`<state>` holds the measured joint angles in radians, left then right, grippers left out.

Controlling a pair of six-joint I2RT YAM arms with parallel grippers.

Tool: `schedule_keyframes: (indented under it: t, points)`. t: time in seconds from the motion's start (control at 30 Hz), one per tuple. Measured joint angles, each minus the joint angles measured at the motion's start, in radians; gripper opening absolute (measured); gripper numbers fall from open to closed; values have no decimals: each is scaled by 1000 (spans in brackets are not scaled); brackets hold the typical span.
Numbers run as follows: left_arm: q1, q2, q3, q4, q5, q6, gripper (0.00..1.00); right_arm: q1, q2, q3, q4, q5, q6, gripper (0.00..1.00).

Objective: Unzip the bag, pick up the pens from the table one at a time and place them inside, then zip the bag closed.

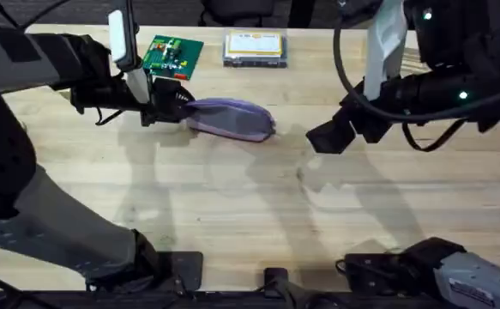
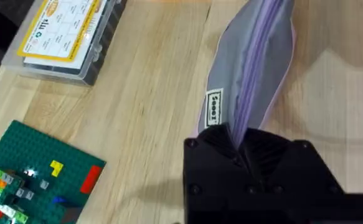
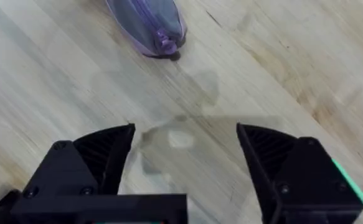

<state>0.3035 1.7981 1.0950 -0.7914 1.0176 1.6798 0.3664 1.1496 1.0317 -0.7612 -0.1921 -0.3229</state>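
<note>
**Left clamped on bag end, right open and hovering — zipper looks shut**

Bag [image 1: 231, 118] lies on the tabletop [image 1: 232, 206], far-centre, long axis roughly left-right. Left end effector [image 1: 165, 107] is clamped on its left end; left wrist view shows the fabric pinched between the black fingers [image 2: 221, 146] right beside the small label, zipper line running away from the grip. Right end effector [image 1: 331, 136] is spread wide, holding nothing, off the bag's right end with bare tabletop between.

Step, my read: left anchors, right goes for the zipper pull. Zipper looks closed along its whole length.

Risks:
- Left holds soft fabric only. A hard tug on the pull could slip the bag out or drag the whole pouch instead of running the zipper.
- Pull tab is small and lies close to the tabletop. Right fingers could close on fabric and miss it, or jam into the wood.
- Bag may crumple or roll if pulled off the zipper's axis.
- Lego plate [image 1: 171, 55] sits just behind the left arm; a swing could knock it.

View differences:
- Right wrist view shows the pull tab [image 3: 167, 45] at the bag's near end; overhead can't resolve it.
- Left wrist view shows the grip contact and label; in overhead the grip point is hidden under the arm.
- Overhead gives the layout, with the clear box with a yellow label [image 1: 253, 47] behind the bag.
- I can't make out any pens.
</note>
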Motion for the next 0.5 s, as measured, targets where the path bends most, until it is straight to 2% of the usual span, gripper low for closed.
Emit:
schedule_keyframes:
  t: [0.3,0.5]
  points:
    - [-2,0,0,12,0,0,42,0,4,0,29,-15,0,997]
    - [-2,0,0,14,0,0,42,5,45,0,100,-86,-43,997]
